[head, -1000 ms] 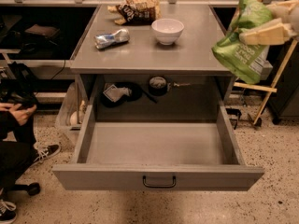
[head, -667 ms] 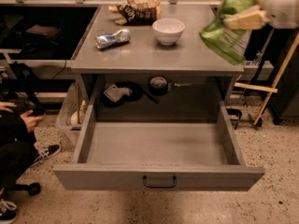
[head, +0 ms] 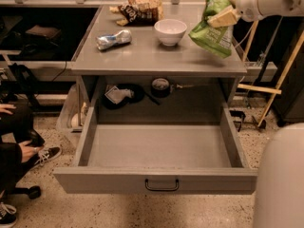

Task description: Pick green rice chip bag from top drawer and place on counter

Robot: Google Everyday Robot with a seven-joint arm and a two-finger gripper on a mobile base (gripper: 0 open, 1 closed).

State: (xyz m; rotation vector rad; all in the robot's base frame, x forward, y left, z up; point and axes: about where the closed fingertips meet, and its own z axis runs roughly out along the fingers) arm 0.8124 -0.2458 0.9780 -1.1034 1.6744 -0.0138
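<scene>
My gripper [head: 224,17] comes in from the upper right and is shut on the green rice chip bag [head: 213,30]. The lime-green bag hangs in the air over the right side of the counter [head: 142,56], just right of the white bowl [head: 170,31]. The top drawer [head: 161,148] is pulled fully open toward me, and I see nothing inside it. Its dark handle [head: 162,185] is centred on the front panel.
On the counter lie a crushed silver can [head: 113,39] at the left and a brown-and-tan chip bag [head: 142,7] at the back. Dark items [head: 124,94] sit in the shelf space behind the drawer. A seated person's legs [head: 16,141] are at the left.
The gripper has carried the green bag leftward from beyond the counter's right edge to over its right side, close to the white bowl.
</scene>
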